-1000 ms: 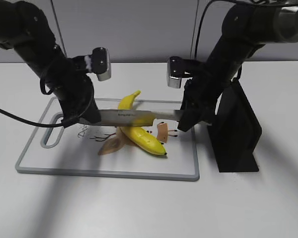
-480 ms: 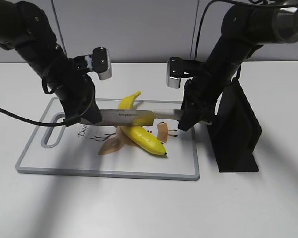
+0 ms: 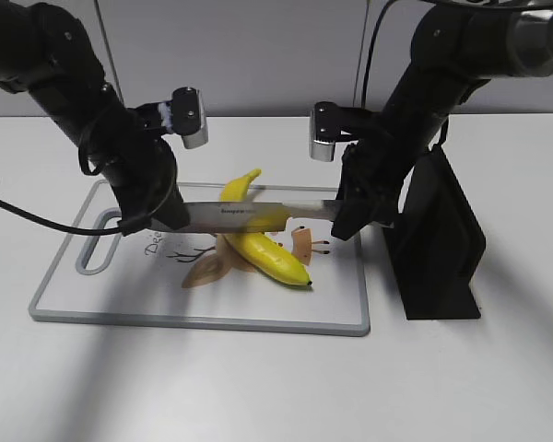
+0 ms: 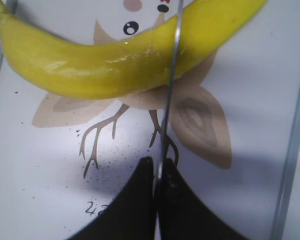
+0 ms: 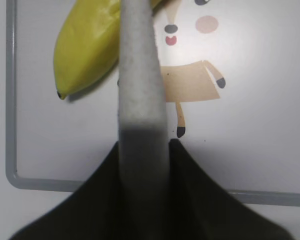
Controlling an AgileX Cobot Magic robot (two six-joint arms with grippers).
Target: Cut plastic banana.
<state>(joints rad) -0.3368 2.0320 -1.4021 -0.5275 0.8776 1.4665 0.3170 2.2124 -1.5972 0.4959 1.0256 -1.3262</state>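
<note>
Both claws clamped on knife (image 3: 249, 217), left gripper (image 3: 166, 221) at blade tip, right gripper (image 3: 343, 221) at handle end. Plastic banana (image 3: 253, 241) on cutting board (image 3: 120, 304), whole, blade across its middle. Cut not yet made

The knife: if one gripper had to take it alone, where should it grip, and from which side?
Probably the handle end of the knife, where the right gripper now clamps it, coming from above. The blade is thin and spans the plastic banana; the left gripper pinches only the tip.
</note>
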